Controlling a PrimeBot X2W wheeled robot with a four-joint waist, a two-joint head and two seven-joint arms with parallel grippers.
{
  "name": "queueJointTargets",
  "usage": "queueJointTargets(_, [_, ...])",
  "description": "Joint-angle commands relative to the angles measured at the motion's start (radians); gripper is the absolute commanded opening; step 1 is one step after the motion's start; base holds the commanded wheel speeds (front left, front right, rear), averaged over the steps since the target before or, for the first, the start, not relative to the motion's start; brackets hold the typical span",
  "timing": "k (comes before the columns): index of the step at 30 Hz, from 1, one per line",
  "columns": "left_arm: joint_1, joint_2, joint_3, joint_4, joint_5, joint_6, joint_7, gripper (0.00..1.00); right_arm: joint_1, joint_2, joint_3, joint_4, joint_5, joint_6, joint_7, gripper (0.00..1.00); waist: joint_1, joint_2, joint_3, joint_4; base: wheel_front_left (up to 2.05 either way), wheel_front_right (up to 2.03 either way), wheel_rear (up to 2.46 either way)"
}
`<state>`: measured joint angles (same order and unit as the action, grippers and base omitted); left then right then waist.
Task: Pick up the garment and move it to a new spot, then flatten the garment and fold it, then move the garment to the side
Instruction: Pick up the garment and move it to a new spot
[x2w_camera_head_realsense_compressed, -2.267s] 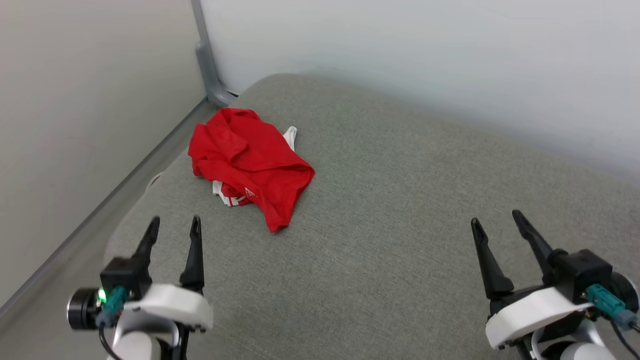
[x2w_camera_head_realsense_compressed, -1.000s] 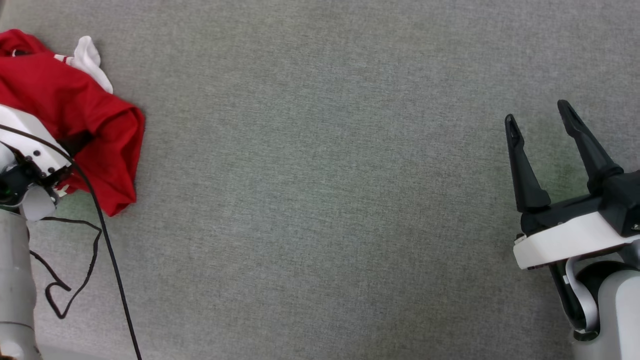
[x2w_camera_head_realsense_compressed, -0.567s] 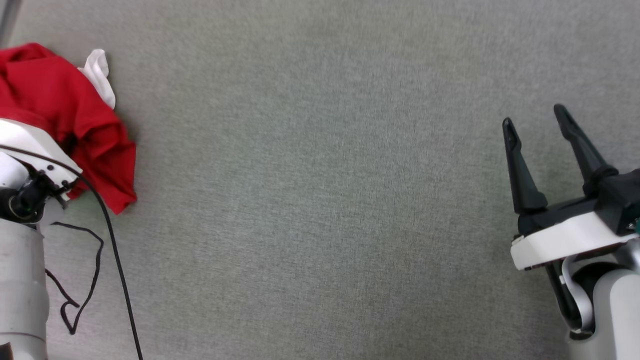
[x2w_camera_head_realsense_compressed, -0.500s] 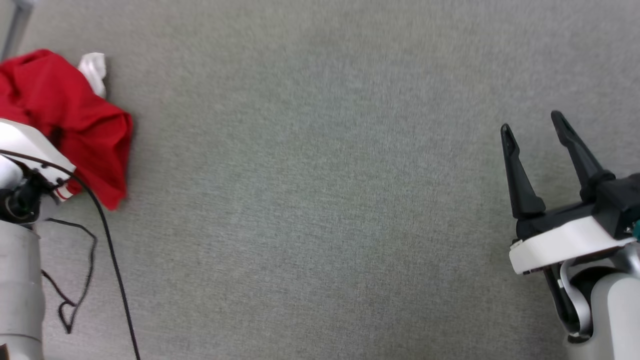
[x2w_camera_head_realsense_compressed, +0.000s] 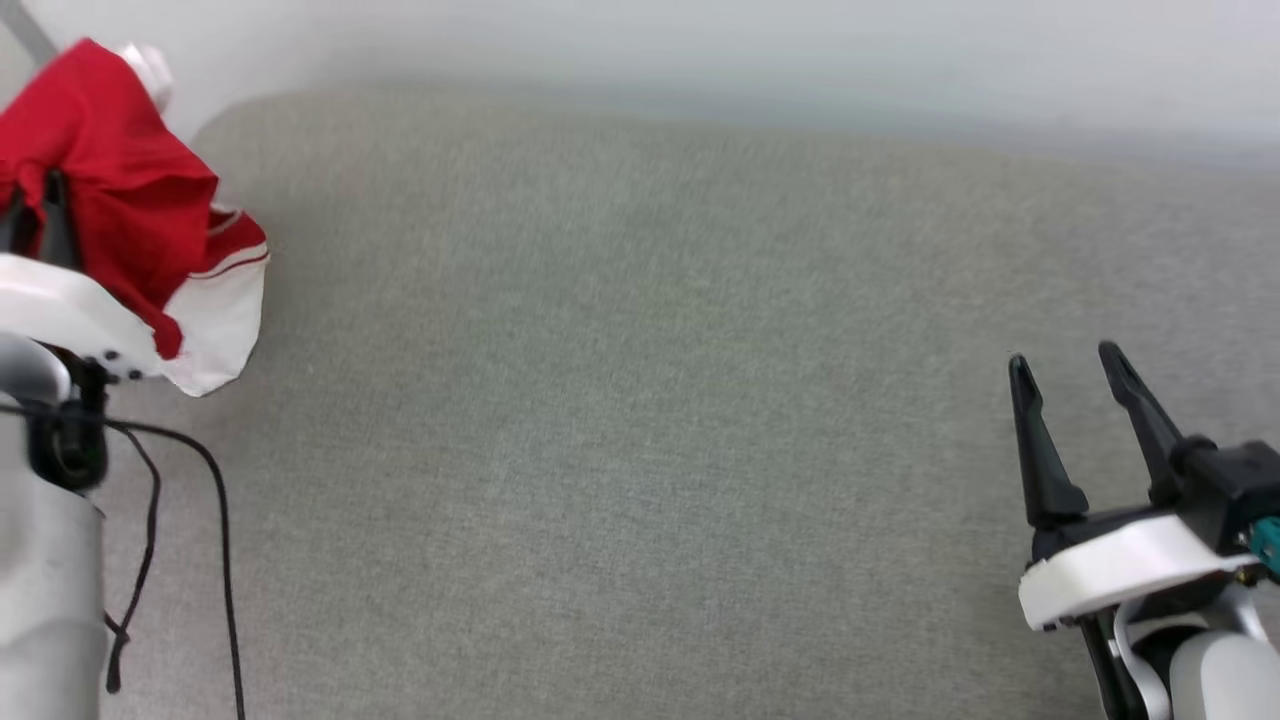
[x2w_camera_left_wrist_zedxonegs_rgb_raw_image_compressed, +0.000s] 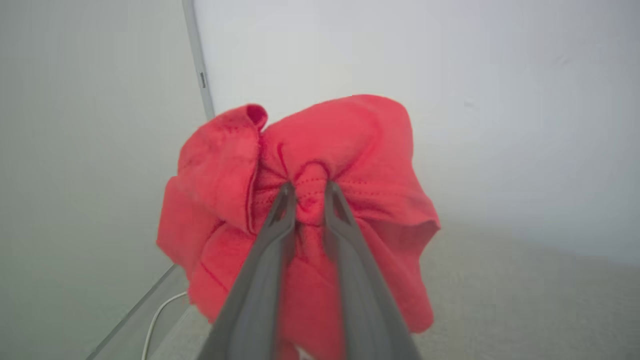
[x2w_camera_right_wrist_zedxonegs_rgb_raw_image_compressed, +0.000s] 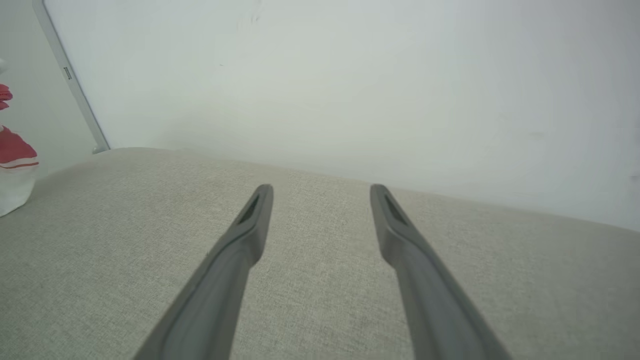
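The garment (x2w_camera_head_realsense_compressed: 120, 200), bright red with a white striped sleeve hanging at its lower edge, hangs bunched above the far left of the grey cushion (x2w_camera_head_realsense_compressed: 640, 400). In the left wrist view my left gripper (x2w_camera_left_wrist_zedxonegs_rgb_raw_image_compressed: 309, 187) is shut on a gathered red fold of the garment (x2w_camera_left_wrist_zedxonegs_rgb_raw_image_compressed: 360, 145), which drapes around both fingers. In the head view the left gripper's fingers show dark in front of the cloth. My right gripper (x2w_camera_head_realsense_compressed: 1063, 362) stands open at the lower right, far from the garment, with nothing between its fingers (x2w_camera_right_wrist_zedxonegs_rgb_raw_image_compressed: 250, 220). A bit of the garment (x2w_camera_right_wrist_zedxonegs_rgb_raw_image_compressed: 12, 155) shows at the left edge of the right wrist view.
A pale wall (x2w_camera_head_realsense_compressed: 700, 50) runs behind the cushion, with a grey upright post (x2w_camera_left_wrist_zedxonegs_rgb_raw_image_compressed: 197, 60) in the corner at the left. A black cable (x2w_camera_head_realsense_compressed: 215, 540) hangs from my left arm. A white cord (x2w_camera_left_wrist_zedxonegs_rgb_raw_image_compressed: 157, 315) lies by the cushion's left edge.
The left gripper closed on the garment and lifted it off the cushion; the white sleeve now hangs below. The head camera tilted up, bringing the wall into view. The right gripper stayed open.
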<state>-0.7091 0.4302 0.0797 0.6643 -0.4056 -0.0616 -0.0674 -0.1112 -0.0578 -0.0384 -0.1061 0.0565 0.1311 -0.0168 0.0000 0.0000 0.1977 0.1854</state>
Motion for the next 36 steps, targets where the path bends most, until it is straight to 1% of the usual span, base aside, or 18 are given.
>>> queueJointTargets(1, [0.043,-0.012,-0.01,-0.045,0.012,-0.004,-0.031,0.0,0.025,0.006,-0.007,0.005,0.006,-0.001,-0.005,1.0,0.0,0.0,-0.062,-0.033,0.0,0.0,0.0])
queueJointTargets(7, [0.166,-0.057,-0.053,-0.211,0.024,-0.002,-0.053,0.0,0.079,0.008,-0.018,0.007,0.022,-0.001,0.003,1.0,0.0,0.0,-0.128,-0.085,0.0,0.0,0.0])
queueJointTargets(11, [0.247,-0.112,-0.093,-0.335,0.027,0.009,-0.045,0.0,0.101,0.008,-0.023,0.001,0.039,-0.001,0.014,1.0,0.0,0.0,-0.154,-0.128,0.0,0.0,0.0])
queueJointTargets(16, [0.336,-0.179,-0.182,-0.469,0.046,0.006,-0.017,0.0,0.116,0.008,-0.023,-0.013,0.043,-0.001,0.026,1.0,0.0,0.0,-0.169,-0.194,0.0,0.0,0.0])
queueJointTargets(20, [0.377,-0.241,-0.267,-0.535,0.056,-0.003,0.003,0.0,0.116,0.008,-0.033,-0.028,0.046,-0.001,0.036,1.0,0.0,0.0,-0.158,-0.243,0.0,0.0,0.0])
queueJointTargets(24, [0.386,-0.298,-0.371,-0.555,0.064,-0.028,0.01,0.0,0.11,0.008,-0.045,-0.046,0.05,-0.001,0.043,1.0,0.0,0.0,-0.123,-0.28,0.0,0.0,0.0])
queueJointTargets(27, [0.373,-0.327,-0.451,-0.546,0.068,-0.043,0.007,0.0,0.093,0.008,-0.051,-0.058,0.053,-0.001,0.039,1.0,0.0,0.0,-0.083,-0.3,0.0,0.0,0.0])
queueJointTargets(28, [0.373,-0.327,-0.451,-0.546,0.068,-0.043,0.007,0.0,0.093,0.008,-0.051,-0.058,0.053,-0.001,0.039,1.0,0.0,0.0,-0.083,-0.3,0.0,0.0,0.0])
queueJointTargets(32, [0.367,-0.348,-0.557,-0.5,0.063,-0.058,-0.001,0.0,0.077,0.008,-0.051,-0.066,0.055,-0.001,0.034,1.0,0.0,0.0,-0.027,-0.318,0.0,0.0,0.0])
queueJointTargets(36, [0.369,-0.355,-0.657,-0.439,0.073,-0.066,-0.022,0.0,0.057,0.008,-0.052,-0.066,0.066,-0.001,0.025,1.0,0.0,0.0,0.025,-0.322,0.0,0.0,0.0])
